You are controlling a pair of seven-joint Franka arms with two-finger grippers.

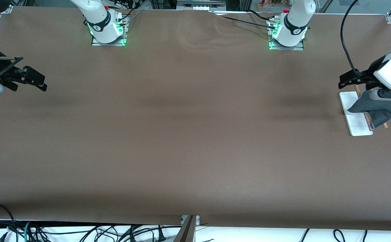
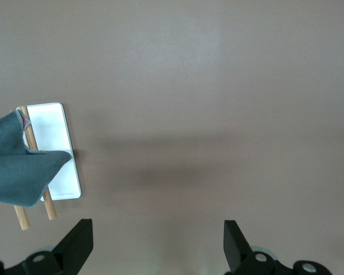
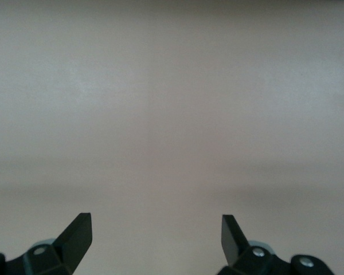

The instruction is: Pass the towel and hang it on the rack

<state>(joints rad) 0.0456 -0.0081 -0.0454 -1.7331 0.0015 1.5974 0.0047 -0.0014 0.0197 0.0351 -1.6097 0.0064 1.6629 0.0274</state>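
Note:
The dark grey towel [image 1: 374, 108] hangs draped over the rack's two wooden rods [image 1: 369, 121], above its white base [image 1: 357, 126], at the left arm's end of the table. My left gripper [image 1: 346, 80] is open and empty, up over the table just beside the rack, apart from the towel. The left wrist view shows the towel [image 2: 17, 166] across the rods [image 2: 49, 209] and the base [image 2: 54, 129], with my own gripper [image 2: 157, 243] off to one side. My right gripper [image 1: 40, 82] is open and empty, waiting over bare table at the right arm's end [image 3: 156, 235].
The brown table cover [image 1: 188, 134] is bare between the two arms. Both arm bases [image 1: 108, 30] stand along the edge farthest from the front camera. Cables [image 1: 81, 232] lie past the table's near edge.

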